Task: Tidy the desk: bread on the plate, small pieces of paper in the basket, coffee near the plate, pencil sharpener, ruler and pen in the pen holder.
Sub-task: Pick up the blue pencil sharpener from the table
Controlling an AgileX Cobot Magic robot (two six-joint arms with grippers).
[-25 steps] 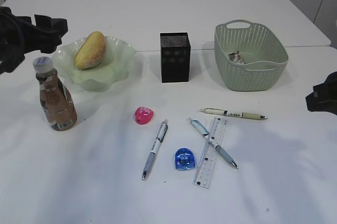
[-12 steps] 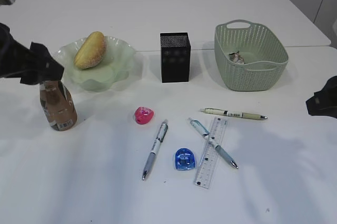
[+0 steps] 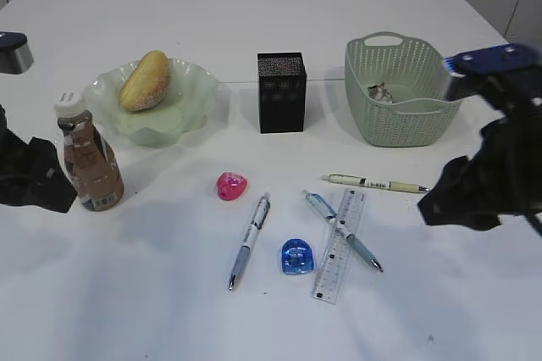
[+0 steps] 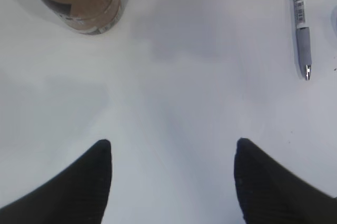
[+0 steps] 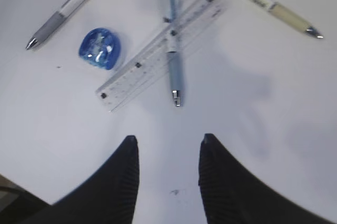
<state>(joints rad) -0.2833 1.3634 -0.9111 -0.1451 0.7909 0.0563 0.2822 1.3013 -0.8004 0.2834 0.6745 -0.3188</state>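
Change: left hand [image 4: 171, 182], spread and empty, has come down by coffee [image 3: 88, 162] beside plate [image 3: 196, 81].
Right hand [image 5: 168, 176]: part-spread, empty, has come in to the right of ruler [image 5: 158, 50].
Meaning: stationery next.

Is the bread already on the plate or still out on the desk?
On the plate. The bread lies inside the wavy green plate, leaning against its back left rim, in the exterior view.

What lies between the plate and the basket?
The pen holder stands alone between the plate and the basket, apart from both, in the exterior view.
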